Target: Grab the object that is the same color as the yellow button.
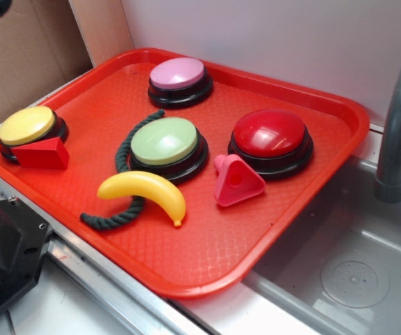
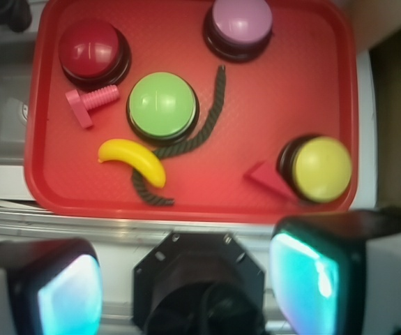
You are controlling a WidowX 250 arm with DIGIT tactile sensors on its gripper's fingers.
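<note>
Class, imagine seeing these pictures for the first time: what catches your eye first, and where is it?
The bright red tray fills the scene, with four round buttons on it. The yellow banana lies near its front edge, across a dark green rope, in front of the green button.

so the setup sits against a plain white wall (image 1: 270, 42), with a brown cardboard panel (image 1: 26, 56) off to the left. There's a grey metal sink (image 1: 339, 272) on the right with a drain (image 1: 354, 283) and a grey faucet (image 1: 399, 125). Lighting's soft and even.
</note>
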